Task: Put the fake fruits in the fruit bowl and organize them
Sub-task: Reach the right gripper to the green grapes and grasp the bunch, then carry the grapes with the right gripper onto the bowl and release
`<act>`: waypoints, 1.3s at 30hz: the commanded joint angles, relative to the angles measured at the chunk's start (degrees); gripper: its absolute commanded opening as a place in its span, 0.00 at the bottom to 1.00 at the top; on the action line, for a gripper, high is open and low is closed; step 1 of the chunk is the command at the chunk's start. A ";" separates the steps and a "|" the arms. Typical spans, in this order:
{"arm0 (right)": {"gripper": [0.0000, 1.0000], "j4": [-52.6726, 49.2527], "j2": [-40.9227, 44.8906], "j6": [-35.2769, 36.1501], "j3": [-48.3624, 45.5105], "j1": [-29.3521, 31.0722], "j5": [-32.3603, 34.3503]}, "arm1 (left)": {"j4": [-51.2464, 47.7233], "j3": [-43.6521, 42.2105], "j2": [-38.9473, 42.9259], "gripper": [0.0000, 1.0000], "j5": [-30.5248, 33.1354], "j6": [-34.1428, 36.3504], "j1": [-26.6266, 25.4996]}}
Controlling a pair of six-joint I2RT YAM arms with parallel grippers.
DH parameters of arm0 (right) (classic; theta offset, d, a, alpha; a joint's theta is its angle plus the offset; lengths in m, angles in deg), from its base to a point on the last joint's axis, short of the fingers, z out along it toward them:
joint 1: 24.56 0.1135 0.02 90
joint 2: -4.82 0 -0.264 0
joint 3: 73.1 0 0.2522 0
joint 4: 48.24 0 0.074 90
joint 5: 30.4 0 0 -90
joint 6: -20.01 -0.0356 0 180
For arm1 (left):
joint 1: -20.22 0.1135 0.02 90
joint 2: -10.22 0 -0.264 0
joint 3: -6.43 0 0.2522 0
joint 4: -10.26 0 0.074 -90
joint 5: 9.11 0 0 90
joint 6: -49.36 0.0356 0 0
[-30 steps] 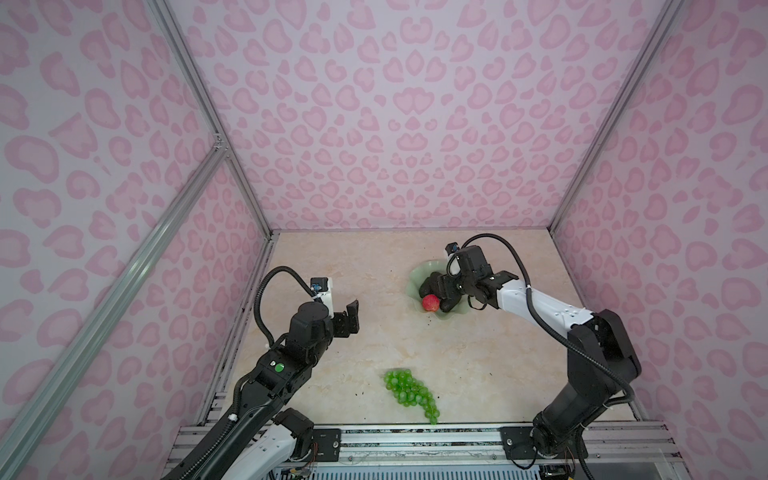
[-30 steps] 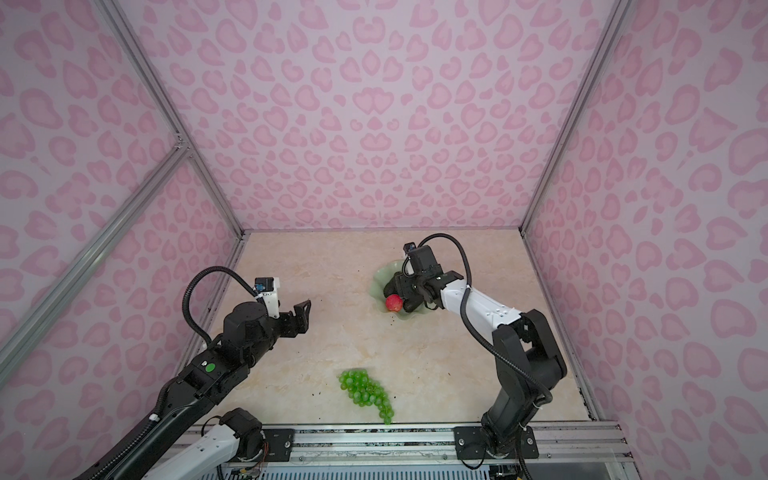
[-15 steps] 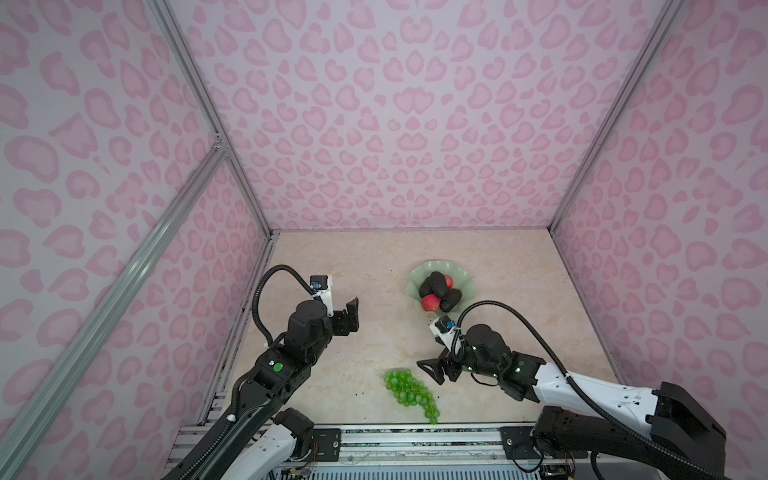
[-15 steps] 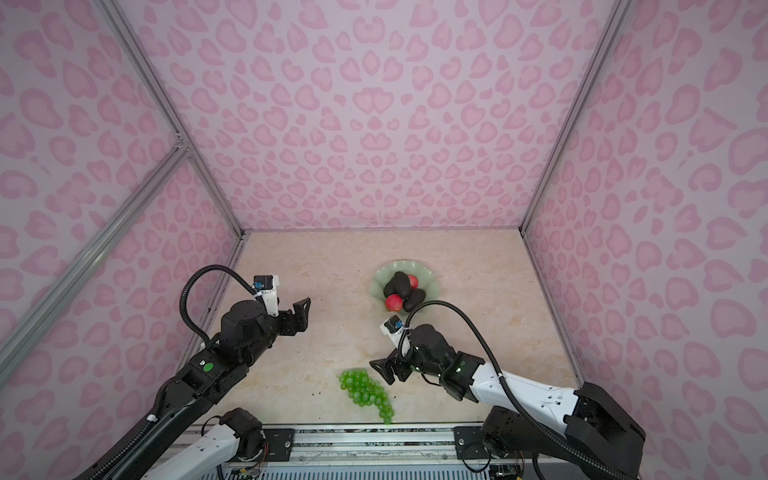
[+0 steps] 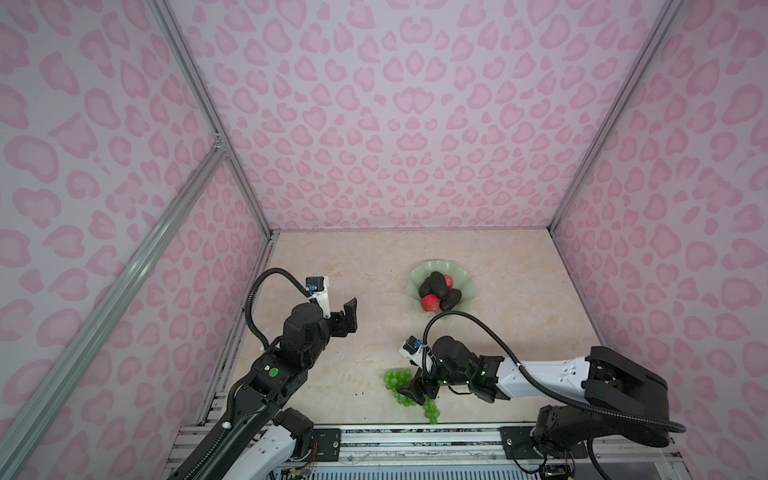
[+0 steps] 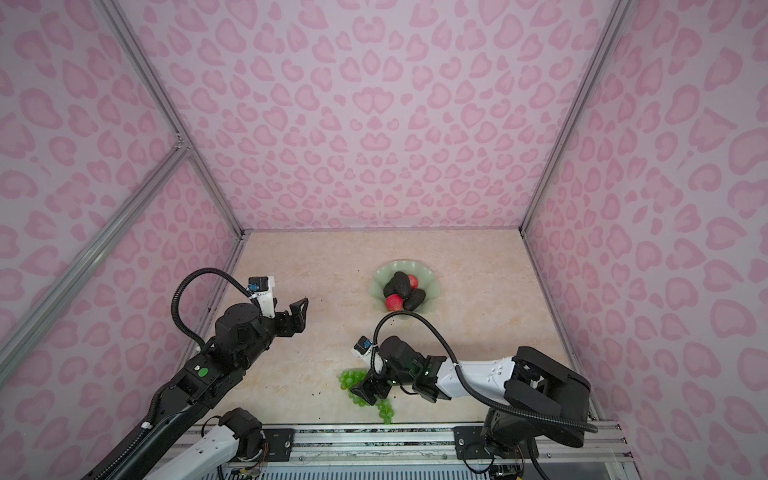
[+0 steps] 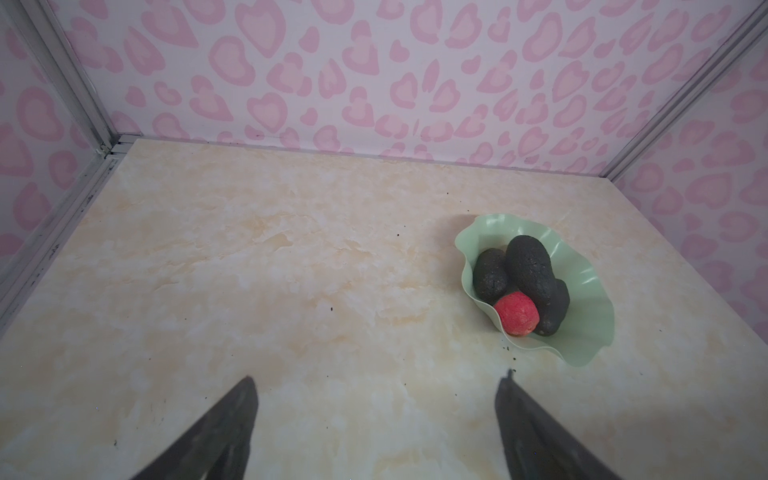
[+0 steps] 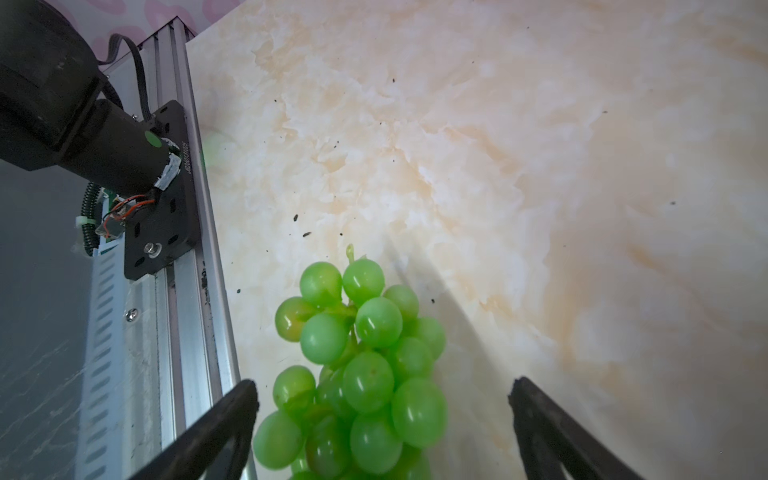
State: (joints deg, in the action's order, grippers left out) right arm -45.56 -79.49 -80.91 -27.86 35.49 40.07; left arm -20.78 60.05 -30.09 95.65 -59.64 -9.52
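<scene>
The grapes (image 8: pixel 365 374) are lying on the table (image 5: pixel 365 257) near its front edge, well apart from the bowl (image 5: pixel 466 277). The right gripper (image 5: pixel 415 392) is hanging just over them, spread wide. The bunch is sitting between its fingers, nearer to one, and is not squeezed. The left gripper (image 7: pixel 378 382) is hanging released and empty. Avocados (image 5: pixel 438 282) and red fruits (image 5: pixel 431 302) are lying in the bowl.

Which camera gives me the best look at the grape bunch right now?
The right wrist view: the grapes sit close up, individual berries clear, between the open jaws of the right gripper. Both top views show the bunch small and partly covered by that gripper. The left wrist view misses it.
</scene>
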 commanded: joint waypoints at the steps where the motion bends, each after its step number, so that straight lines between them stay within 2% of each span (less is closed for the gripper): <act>1: 0.94 -0.66 -3.49 0.84 1.73 0.11 -1.45 | 0.32 -0.31 0.71 0.90 0.11 -0.43 0.03; 9: 0.85 -4.12 -10.74 1.18 6.89 0.08 -1.83 | 0.05 -0.43 0.95 0.90 0.70 -0.30 0.03; 11: 0.79 -4.66 -11.86 1.34 7.82 0.09 -2.30 | 0.05 -0.48 0.95 0.90 0.80 -0.16 0.03; 14: 0.60 -5.02 -12.78 1.34 8.89 0.09 -2.83 | 0.05 -0.50 0.77 0.90 1.01 -0.02 0.03; 17: 0.47 -4.93 -12.64 1.10 9.74 -0.01 -3.56 | 0.05 -0.48 0.34 0.90 1.05 0.11 0.03; 22: 0.33 -1.73 -10.13 -1.88 9.60 -1.54 -5.87 | 0.05 -0.22 0.11 0.90 1.15 0.28 0.06; 27: 0.30 2.81 -5.23 -6.60 8.24 -4.61 -7.48 | 0.05 -0.22 0.11 0.90 1.19 0.28 0.07; 31: 0.28 6.78 0.52 -10.20 6.81 -6.98 -5.85 | 0.05 -0.02 0.06 0.90 1.24 0.28 0.07; 39: 0.28 7.94 14.75 -6.81 5.90 -8.27 10.59 | 0.05 0.97 -0.72 0.90 0.75 0.72 0.07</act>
State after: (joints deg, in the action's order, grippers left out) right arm -40.84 -67.49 -89.24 -21.39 27.56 41.82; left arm -21.04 60.07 -30.64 96.28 -59.40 -9.45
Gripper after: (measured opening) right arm 0.286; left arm 0.899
